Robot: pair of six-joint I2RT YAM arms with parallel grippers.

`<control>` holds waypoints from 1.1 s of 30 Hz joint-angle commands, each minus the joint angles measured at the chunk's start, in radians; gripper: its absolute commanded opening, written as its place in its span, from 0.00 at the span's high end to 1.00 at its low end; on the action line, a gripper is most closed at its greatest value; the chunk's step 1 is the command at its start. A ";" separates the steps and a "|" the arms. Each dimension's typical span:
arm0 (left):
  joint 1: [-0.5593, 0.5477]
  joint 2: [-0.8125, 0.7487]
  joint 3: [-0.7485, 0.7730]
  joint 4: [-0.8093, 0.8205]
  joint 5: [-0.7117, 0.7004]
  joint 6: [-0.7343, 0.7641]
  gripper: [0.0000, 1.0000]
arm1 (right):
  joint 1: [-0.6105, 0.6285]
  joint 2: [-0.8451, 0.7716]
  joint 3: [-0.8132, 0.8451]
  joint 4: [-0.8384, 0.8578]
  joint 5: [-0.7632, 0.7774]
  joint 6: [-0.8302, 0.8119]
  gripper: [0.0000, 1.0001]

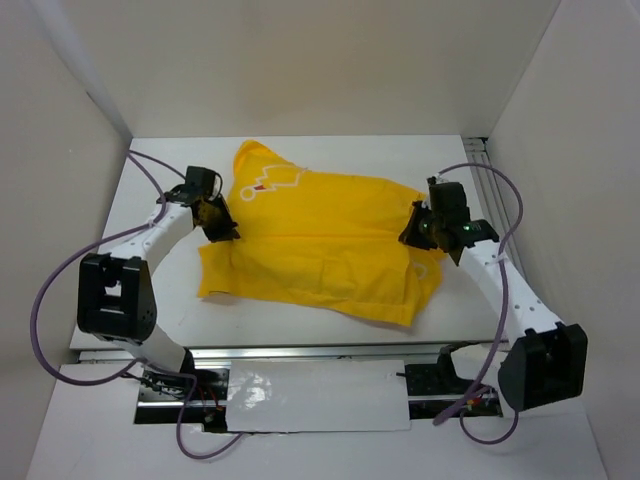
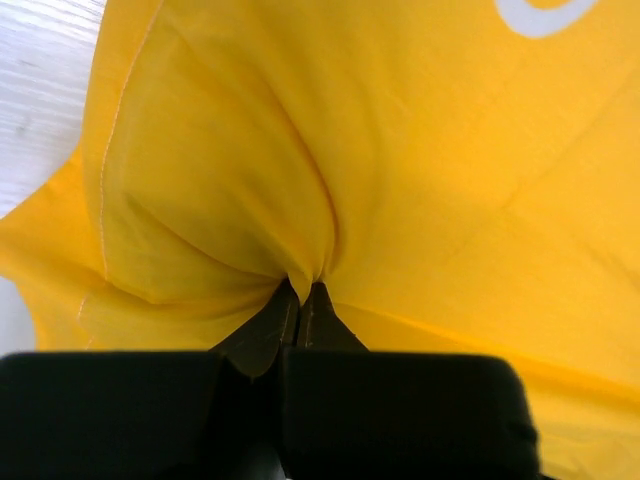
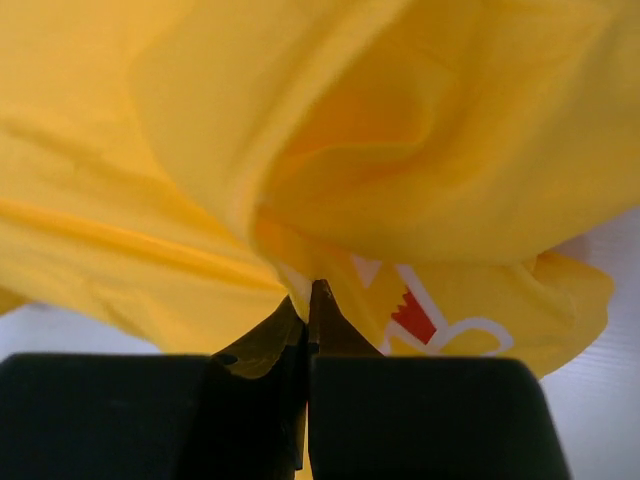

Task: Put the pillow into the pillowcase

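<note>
Left gripper (image 1: 217, 224) and right gripper (image 1: 416, 230) each pinched a fold of the case (image 1: 320, 245); the cloth looked limp, light, best gripped at hems.

A: Any readable text on the pillowcase (image 1: 320, 240)?
B: None. Top view shows a white outline print (image 1: 270, 178) near its far left corner and part of another at the right side. No letters resolve.
A: Wrist cams?
B: Right wrist: white strokes and a red patch (image 3: 412, 318) on the yellow fabric. That's graphic, not lettering. Left wrist: part of a white shape (image 2: 545, 15), cut off at the top edge. No labels, brands or numbers legible in any view.
</note>
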 commanded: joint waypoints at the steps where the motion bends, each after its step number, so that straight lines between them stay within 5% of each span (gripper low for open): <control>1: -0.011 -0.078 -0.017 -0.042 -0.127 0.010 1.00 | -0.160 0.053 -0.068 -0.080 0.126 -0.045 1.00; 3: -0.026 -0.139 0.015 -0.083 -0.150 0.010 1.00 | -0.216 0.102 -0.069 -0.080 0.141 -0.046 0.99; 4: -0.026 -0.159 0.024 -0.100 -0.165 0.000 1.00 | -0.252 0.114 -0.054 -0.091 0.170 -0.056 0.77; 7: -0.036 -0.239 0.061 -0.129 -0.185 -0.009 0.96 | -0.262 0.123 -0.003 -0.112 0.285 -0.027 0.57; 8: -0.036 -0.254 0.061 -0.129 -0.185 -0.009 0.80 | -0.262 0.111 0.031 -0.112 0.299 -0.027 0.46; 9: -0.036 -0.263 0.077 -0.129 -0.185 0.003 0.30 | -0.262 0.091 0.048 -0.100 0.299 -0.038 0.26; 10: -0.036 -0.264 0.100 -0.117 -0.185 0.012 0.06 | -0.262 0.079 0.065 -0.089 0.299 -0.050 0.18; 11: -0.036 -0.264 0.119 -0.117 -0.185 0.023 0.00 | -0.262 0.068 0.092 -0.089 0.299 -0.050 0.11; 14: -0.002 -0.178 0.208 -0.126 -0.153 0.061 0.00 | -0.271 0.050 0.150 -0.045 0.279 -0.050 0.00; 22: 0.076 0.251 0.607 -0.189 -0.153 0.127 0.00 | -0.245 0.209 0.243 0.124 -0.104 -0.165 0.00; 28: 0.086 0.571 0.918 -0.227 -0.110 0.149 0.00 | -0.107 0.471 0.390 0.023 0.072 -0.158 0.00; 33: 0.076 0.713 1.056 -0.171 -0.120 0.141 0.00 | -0.118 0.521 0.390 0.060 0.014 -0.115 0.00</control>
